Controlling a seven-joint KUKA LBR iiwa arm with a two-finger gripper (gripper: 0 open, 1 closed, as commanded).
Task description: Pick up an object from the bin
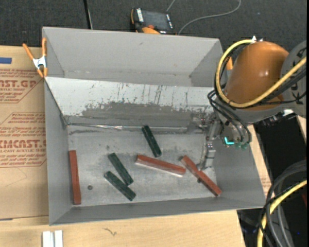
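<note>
My gripper (208, 157) hangs low at the right side of the bin, just above the floor. Right under it lies a red-brown bar (201, 176), slanting down toward the bin's front right corner; the gripper's tip is near that bar's middle. A second red-brown bar (160, 165) lies just to the left, almost touching the first. A dark green bar (151, 141) lies farther left, nearer the back wall.
Two more dark green bars (120, 169) (119, 184) lie side by side at the middle left. A red-brown bar (74, 177) runs along the left wall. The arm with its orange cover and cables stands over the bin's right rim.
</note>
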